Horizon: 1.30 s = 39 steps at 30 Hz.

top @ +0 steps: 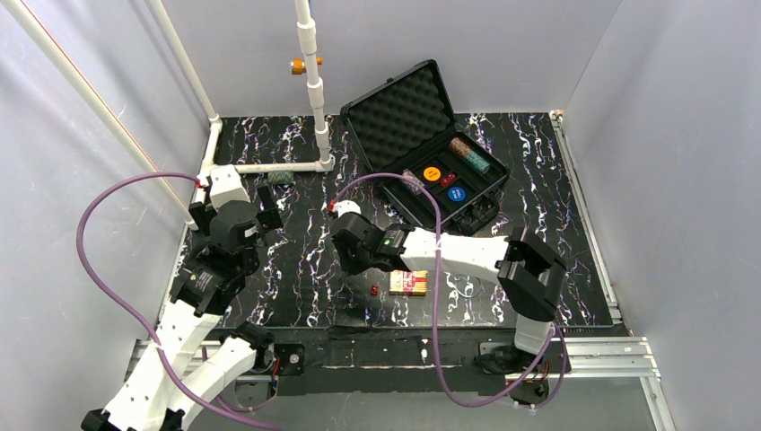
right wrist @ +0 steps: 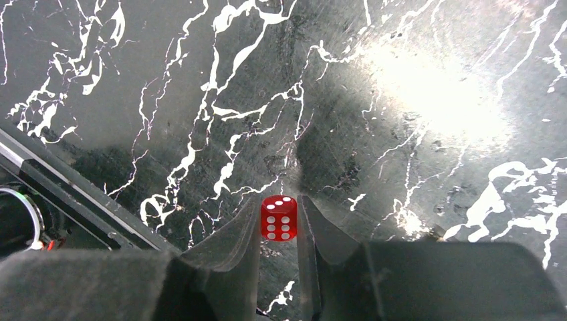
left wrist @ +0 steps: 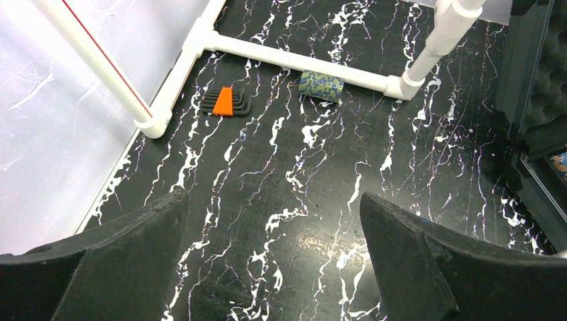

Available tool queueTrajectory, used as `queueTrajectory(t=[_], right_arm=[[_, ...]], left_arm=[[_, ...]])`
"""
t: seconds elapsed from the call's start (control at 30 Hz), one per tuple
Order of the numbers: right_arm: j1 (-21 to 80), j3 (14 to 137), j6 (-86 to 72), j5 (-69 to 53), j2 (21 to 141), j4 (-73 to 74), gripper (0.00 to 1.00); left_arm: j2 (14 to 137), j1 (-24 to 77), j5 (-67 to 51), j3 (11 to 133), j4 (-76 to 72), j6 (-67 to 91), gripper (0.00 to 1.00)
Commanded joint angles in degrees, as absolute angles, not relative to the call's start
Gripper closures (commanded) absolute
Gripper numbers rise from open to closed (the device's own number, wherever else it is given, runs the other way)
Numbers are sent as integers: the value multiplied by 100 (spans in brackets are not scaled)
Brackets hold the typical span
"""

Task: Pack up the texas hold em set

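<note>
Right wrist view is showing the right gripper point(right wrist: 279, 202) clenching a small red die point(right wrist: 279, 221) between its fingertips. Both pads are pressing its sides and six pips are facing the lens. It is hanging clear of the marbled table point(right wrist: 414, 134).

From the top external view, the black case point(top: 395, 112) is sitting open, its egg-crate lid leaning back. Inside its base an orange disc point(top: 432, 173), a blue disc point(top: 457, 193), a chip stack point(top: 469, 154) and some red dice point(top: 449, 180) are lying. The right gripper is working on the near-left side of the case, well apart from it. The red-yellow card box point(top: 408, 283) is lying flat on the near side of the case, just beside the right forearm. That arm's purple cable point(top: 434, 215) is arching over the case's near-left corner, getting in the way there.

The left gripper point(left wrist: 273, 200) is hanging to the left of the case with its fingers spread wide and holding nothing. Ahead of it a second chip stack point(left wrist: 321, 85) is lying on its side, touching the white pipe frame point(left wrist: 267, 57) that is running along the table left of the case. An orange-and-black hex key set point(left wrist: 227, 102) is lying still farther left of the case. One upright of the frame is standing just beside the case's lid — between that stack and the open base.
</note>
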State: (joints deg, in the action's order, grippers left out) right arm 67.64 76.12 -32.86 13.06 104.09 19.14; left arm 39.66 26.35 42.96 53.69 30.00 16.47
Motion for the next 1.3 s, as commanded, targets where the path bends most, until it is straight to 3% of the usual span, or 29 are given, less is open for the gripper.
queueTrajectory(t=[0.0,0.47,0.93,1.27], right_arm=[[6803,7622,-2805,1642,9901,1828,99],[6417,7875,-2222,2509,9282,2291,99],[4573,8076,-2108,2333,9137,2629,99],[3530,8719,-2326,2432,9771,3056,99]], left_arm=[[3985,2610,4363,5326,2927,1584,2],[4091,2610,4319,5308,2900,1529,2],[4181,2611,4171,5317,2892,1521,2],[4186,2610,4096,5317,2889,1521,2]])
